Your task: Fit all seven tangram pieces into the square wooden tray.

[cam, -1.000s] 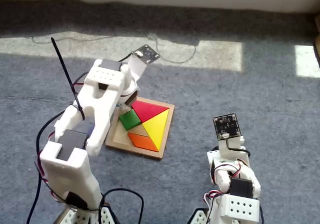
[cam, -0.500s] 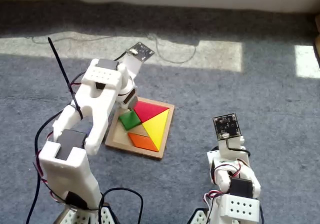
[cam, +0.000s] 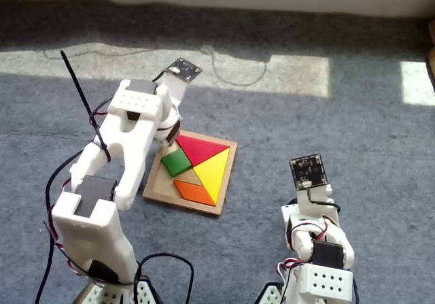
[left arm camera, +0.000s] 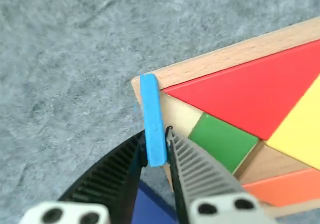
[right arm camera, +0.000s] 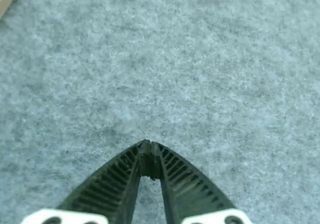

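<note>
At left, the left arm (cam: 129,141) leans over the far left corner of the square wooden tray (cam: 229,176), its left gripper (left arm camera: 156,137) pinching a blue piece (left arm camera: 151,114) that stands on edge, the tip reaching the tray's wooden rim. Over the past second the arm has drawn slightly back and to the left in the high view, uncovering more of the board. The blue piece is not yet laid flat.

In the tray lie a red triangle (cam: 200,147), a green square (cam: 175,162), a yellow triangle (cam: 214,171) and an orange piece (cam: 196,192). Bare wood shows beside the green square, just by the blue piece, and again between green and orange, so the puzzle looks well advanced but unfinished. The small retreat reads as lining up for the corner gap; the piece would need tipping flat to drop in.

At right, the right arm (cam: 316,249) sits folded well apart from the tray, the right gripper (right arm camera: 150,165) pressed together on nothing above grey carpet (cam: 353,134).
</note>
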`<move>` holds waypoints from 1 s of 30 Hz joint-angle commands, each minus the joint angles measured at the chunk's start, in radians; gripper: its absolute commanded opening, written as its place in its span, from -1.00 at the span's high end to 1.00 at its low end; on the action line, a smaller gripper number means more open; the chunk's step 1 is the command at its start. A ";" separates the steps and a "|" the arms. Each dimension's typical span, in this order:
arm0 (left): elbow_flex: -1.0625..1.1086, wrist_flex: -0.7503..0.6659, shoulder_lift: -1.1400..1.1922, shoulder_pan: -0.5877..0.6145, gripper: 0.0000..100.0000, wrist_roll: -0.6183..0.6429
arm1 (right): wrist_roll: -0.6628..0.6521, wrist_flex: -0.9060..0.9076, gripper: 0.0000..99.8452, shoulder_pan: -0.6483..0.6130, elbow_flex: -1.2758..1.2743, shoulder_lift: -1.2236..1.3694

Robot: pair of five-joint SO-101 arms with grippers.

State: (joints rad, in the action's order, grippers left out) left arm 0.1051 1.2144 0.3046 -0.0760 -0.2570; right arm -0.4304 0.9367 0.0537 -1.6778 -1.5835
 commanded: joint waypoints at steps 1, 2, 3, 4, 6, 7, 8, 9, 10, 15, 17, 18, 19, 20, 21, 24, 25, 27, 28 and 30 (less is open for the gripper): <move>-0.030 0.026 -0.058 -0.059 0.85 0.061 | 0.000 0.008 0.98 0.012 -0.033 -0.012; -0.027 0.028 -0.059 -0.067 0.85 0.074 | 0.000 0.008 0.98 0.012 -0.033 -0.012; -0.027 0.029 -0.061 -0.074 0.85 0.081 | 0.000 0.008 0.98 0.012 -0.033 -0.012; -0.030 0.040 -0.061 -0.079 0.85 0.089 | 0.000 0.008 0.98 0.012 -0.033 -0.012; -0.036 0.069 -0.062 -0.087 0.85 0.115 | 0.000 0.008 0.98 0.012 -0.033 -0.012; -0.036 0.074 -0.062 -0.093 0.86 0.129 | 0.000 0.008 0.98 0.012 -0.033 -0.012; -0.036 0.077 -0.062 -0.096 0.88 0.138 | 0.000 0.008 0.98 0.012 -0.033 -0.012; -0.036 0.078 -0.062 -0.096 0.92 0.150 | 0.000 0.008 0.98 0.012 -0.033 -0.012; -0.036 0.077 -0.059 -0.096 0.95 0.163 | 0.000 0.008 0.98 0.012 -0.033 -0.012; -0.024 0.078 -0.050 -0.085 0.83 0.176 | 0.000 0.008 0.98 0.012 -0.033 -0.012; -0.005 0.075 -0.050 -0.073 0.70 0.178 | 0.000 0.008 0.98 0.012 -0.033 -0.012; -0.001 0.075 -0.050 -0.064 0.66 0.178 | 0.000 0.008 0.98 0.012 -0.033 -0.012; 0.004 0.068 -0.050 -0.054 0.61 0.178 | 0.000 0.008 0.98 0.012 -0.033 -0.012; 0.007 0.055 -0.050 -0.044 0.60 0.180 | 0.000 0.008 0.98 0.012 -0.033 -0.012; 0.007 0.048 -0.050 -0.030 0.60 0.180 | 0.000 0.008 0.98 0.012 -0.033 -0.012; 0.004 0.040 -0.050 0.005 0.60 0.178 | 0.000 0.008 0.98 0.012 -0.033 -0.012; 0.004 0.040 -0.050 0.015 0.60 0.178 | 0.000 0.008 0.98 0.012 -0.033 -0.012; 0.004 0.040 -0.051 0.031 0.60 0.175 | 0.000 0.008 0.98 0.012 -0.033 -0.012; 0.004 0.040 -0.051 0.039 0.60 0.175 | 0.000 0.008 0.98 0.012 -0.033 -0.012; -0.001 0.044 -0.059 0.059 0.60 0.175 | 0.000 0.008 0.98 0.012 -0.033 -0.012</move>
State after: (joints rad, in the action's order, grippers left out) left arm 0.1235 1.2666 0.3046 -0.0545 -0.0898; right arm -0.4304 0.9367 0.0537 -1.6778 -1.5835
